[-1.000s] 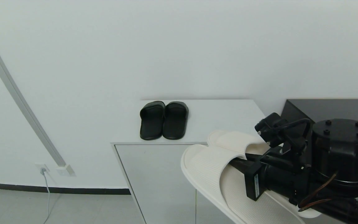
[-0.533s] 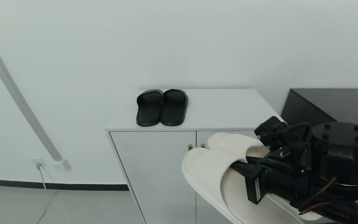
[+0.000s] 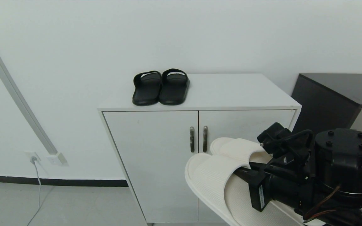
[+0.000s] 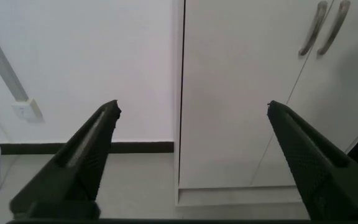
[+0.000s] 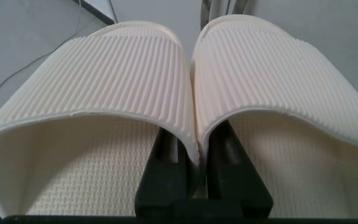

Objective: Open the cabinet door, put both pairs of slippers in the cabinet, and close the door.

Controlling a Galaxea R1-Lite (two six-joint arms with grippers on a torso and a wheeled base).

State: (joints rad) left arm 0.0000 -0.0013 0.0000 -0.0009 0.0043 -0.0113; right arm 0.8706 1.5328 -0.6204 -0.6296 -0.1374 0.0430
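The right gripper is clamped on the pair of white slippers. One finger is tucked inside each shoe, and the two inner walls are pinched together between them. The pair hangs in the air in front of the cabinet, low and just before its right-hand door, not touching it. The left gripper is spread wide and holds nothing, and it faces the lower left part of the cabinet front.

The task looks to be at an early stage. One pair is picked up, but both doors are shut, with the two handles side by side at the middle seam. The black slippers sit untouched on top of the cabinet near its left end. Opening a door, stowing both pairs and closing up are all left to do, and the free left gripper seems the likely one for the handle.

The white slippers lie side by side, soles down. Their long axis runs from the gripper forward, with the toes toward the handles and the heels back at the wrist. The black pair lies front to back on the cabinet top, toes toward the wall.
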